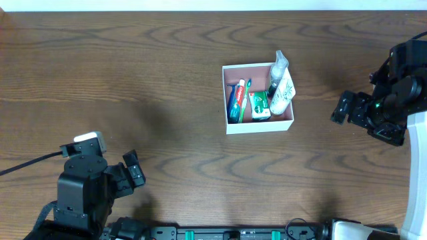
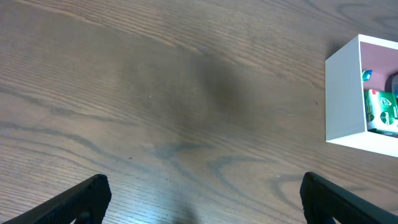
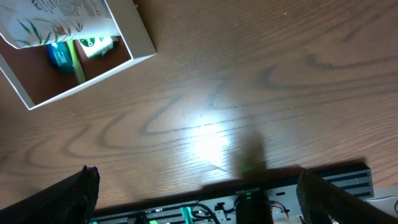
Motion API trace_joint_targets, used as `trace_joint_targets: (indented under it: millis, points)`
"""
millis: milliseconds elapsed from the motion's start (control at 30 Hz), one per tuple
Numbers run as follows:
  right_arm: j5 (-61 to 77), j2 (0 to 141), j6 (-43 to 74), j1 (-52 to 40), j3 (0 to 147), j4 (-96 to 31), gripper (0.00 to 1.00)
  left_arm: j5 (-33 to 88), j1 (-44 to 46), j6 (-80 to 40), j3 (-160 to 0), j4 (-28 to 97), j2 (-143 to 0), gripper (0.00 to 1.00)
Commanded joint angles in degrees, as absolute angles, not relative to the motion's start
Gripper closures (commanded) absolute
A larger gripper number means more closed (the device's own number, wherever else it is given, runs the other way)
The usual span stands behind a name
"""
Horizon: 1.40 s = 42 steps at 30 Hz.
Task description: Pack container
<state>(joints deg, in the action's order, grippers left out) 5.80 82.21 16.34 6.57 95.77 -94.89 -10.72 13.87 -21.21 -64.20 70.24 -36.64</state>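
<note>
Container right of gaping claw

A dark brown wooden tabletop with wavy, looping grain is seen filling nearly the whole scene. Along its far edge a narrow pale strip is shown, too thin to be identified. A bright patch of reflected light is caught on the surface, and soft blurred shadows are cast elsewhere.

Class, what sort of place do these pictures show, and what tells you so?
Probably a robot test bench: a wooden table, the left gripper and right gripper at either side, and the container holding toiletries.
</note>
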Motion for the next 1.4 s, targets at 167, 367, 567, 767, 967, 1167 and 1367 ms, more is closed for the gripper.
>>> trace_joint_targets:
  millis: [167, 367, 567, 767, 967, 1167, 1367]
  points:
    - [5.52, 81.62, 14.26, 6.17, 95.44, -92.25, 0.01, -11.16, 13.52, -21.74, -64.16, 70.28, -36.64, 0.02]
    - [7.55, 81.62, 9.74, 4.75, 95.44, -89.34, 0.01, -11.16, 13.52, -21.74, -64.16, 70.28, -36.64, 0.02]
    - [7.57, 79.26, 8.86, 4.6, 92.51, -84.73, 0.01, -11.16, 13.52, -21.74, -64.16, 70.28, -36.64, 0.02]
    - [7.6, 66.41, 8.91, 4.43, 77.76, -71.24, 0.01, -11.18, 13.52, -21.74, -64.16, 70.28, -36.64, 0.02]
    - [9.43, 49.52, 8.34, 4.43, 56.4, -51.16, 0.01, -11.16, 13.52, -21.74, -64.16, 70.28, -36.64, 0.02]
    - [11.51, 33.15, 5.48, 4.43, 36.42, -33.98, 0.01, -11.16, 13.52, -21.74, -64.16, 70.28, -36.64, 0.02]
    - [14.48, 22.59, 5.48, 4.43, 22.76, -24.05, 0.01, -11.16, 13.52, -21.74, -64.16, 70.28, -36.64, 0.02]
